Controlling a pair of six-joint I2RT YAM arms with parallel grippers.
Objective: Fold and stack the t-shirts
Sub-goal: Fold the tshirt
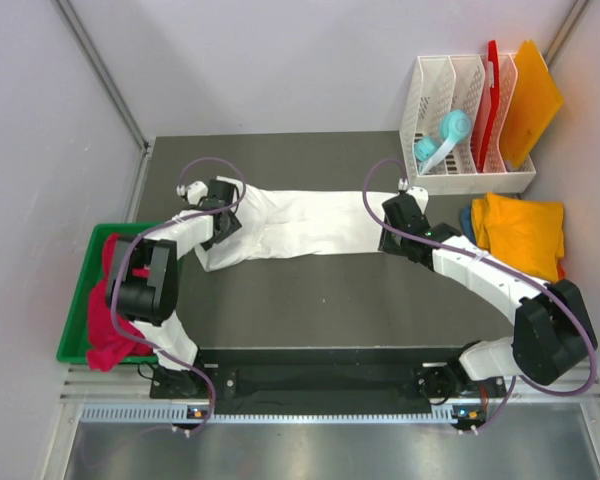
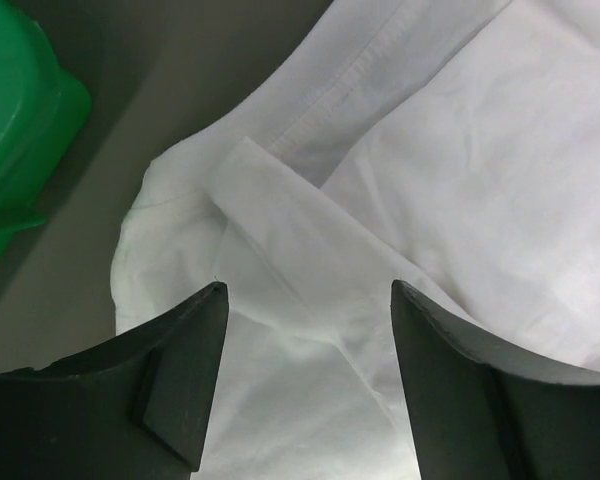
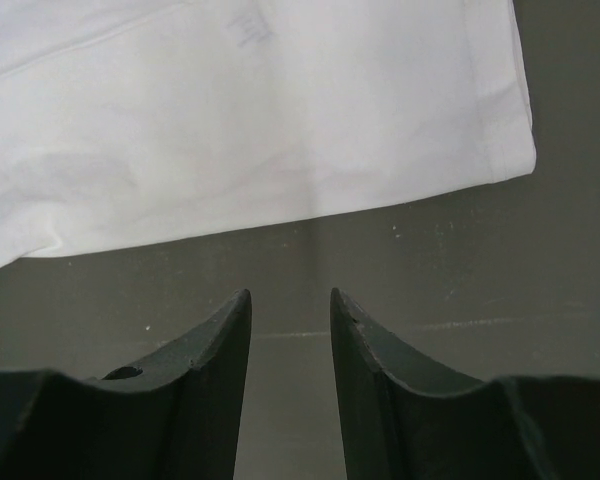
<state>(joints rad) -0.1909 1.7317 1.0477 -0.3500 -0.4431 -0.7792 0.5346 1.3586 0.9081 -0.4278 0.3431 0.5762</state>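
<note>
A large white t-shirt [image 1: 300, 225] lies stretched out flat across the dark table, folded narrow along its length. My left gripper [image 1: 220, 218] hovers over its left end with its jaws open; in the left wrist view the gripper [image 2: 308, 290] straddles a creased fold of the white t-shirt [image 2: 460, 170], not pinching it. My right gripper [image 1: 393, 238] is at the shirt's right end. In the right wrist view it [image 3: 288, 298] stands open over bare table, just short of the hem of the white t-shirt [image 3: 280, 130]. A crimson-pink t-shirt [image 1: 105, 320] spills from the bin. Folded yellow-orange t-shirts [image 1: 523, 233] lie over a blue t-shirt [image 1: 466, 219].
A green bin [image 1: 77, 320] stands at the table's left edge, and shows as a green bin [image 2: 15, 130] in the left wrist view. A white rack [image 1: 435, 110] at the back right holds a red board [image 1: 490, 95], an orange board [image 1: 532, 100] and a teal object [image 1: 442, 137].
</note>
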